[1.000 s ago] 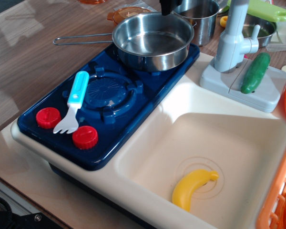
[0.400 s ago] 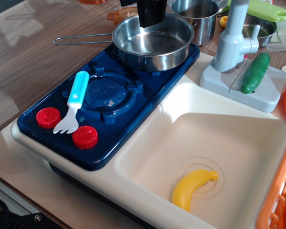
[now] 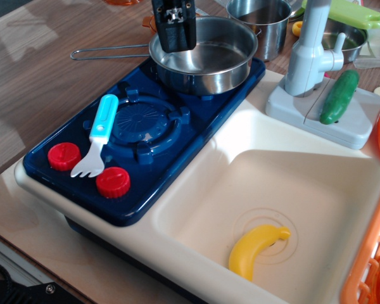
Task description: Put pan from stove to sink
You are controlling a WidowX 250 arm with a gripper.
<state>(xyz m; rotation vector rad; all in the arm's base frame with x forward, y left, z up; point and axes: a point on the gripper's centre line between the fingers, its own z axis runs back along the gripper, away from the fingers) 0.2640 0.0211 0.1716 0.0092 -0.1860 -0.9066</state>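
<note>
The shiny steel pan (image 3: pixel 206 57) sits on the far burner of the dark blue stove (image 3: pixel 145 152), its thin wire handle (image 3: pixel 107 52) pointing left over the wooden table. My black gripper (image 3: pixel 174 39) hangs over the pan's left rim, near where the handle joins; its tip hides that part of the rim. Its jaws are open, but I cannot make out whether they touch the pan. The cream sink (image 3: pixel 316 183) lies to the right of the stove and holds a yellow toy banana (image 3: pixel 256 250) on the drain imprint.
A blue-handled white fork (image 3: pixel 98 136) lies on the stove by two red knobs. A taller steel pot (image 3: pixel 259 22) stands behind the pan. A grey faucet (image 3: pixel 310 47) and a green cucumber (image 3: pixel 339 96) are behind the sink; an orange rack (image 3: pixel 367 266) borders its right edge.
My gripper has come down and moved left, from the top edge behind the pan to over the pan's left rim. The pan and everything else have stayed still.
</note>
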